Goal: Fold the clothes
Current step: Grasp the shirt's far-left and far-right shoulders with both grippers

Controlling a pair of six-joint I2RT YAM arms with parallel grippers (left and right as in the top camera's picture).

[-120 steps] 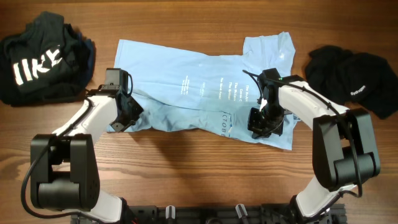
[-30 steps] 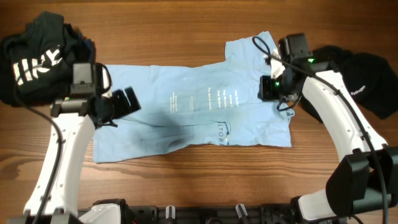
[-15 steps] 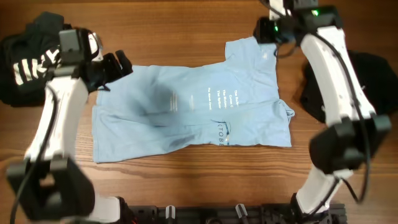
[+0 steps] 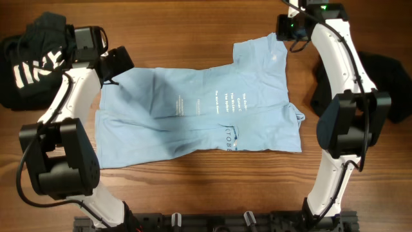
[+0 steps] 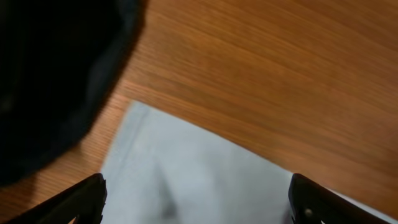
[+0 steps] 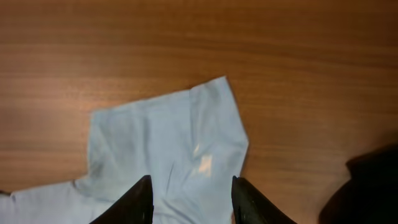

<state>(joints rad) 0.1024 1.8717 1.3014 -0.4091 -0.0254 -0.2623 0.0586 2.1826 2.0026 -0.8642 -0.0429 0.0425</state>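
1. Wooden tabletop [image 4: 193, 19] carried a light-blue printed cotton T-shirt [image 4: 193, 109], spread flat at its centre.
2. Left hand [image 5: 196, 208] hung open over the shirt's corner, beside a black garment pile [image 4: 38, 61].
3. Right hand [image 6: 194, 202] hung open over a sleeve.

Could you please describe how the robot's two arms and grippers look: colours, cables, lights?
The left arm and right arm have white link shells with black joints. Thin black cables run along them. A green light glows near the right wrist. The left gripper and right gripper have black fingers.
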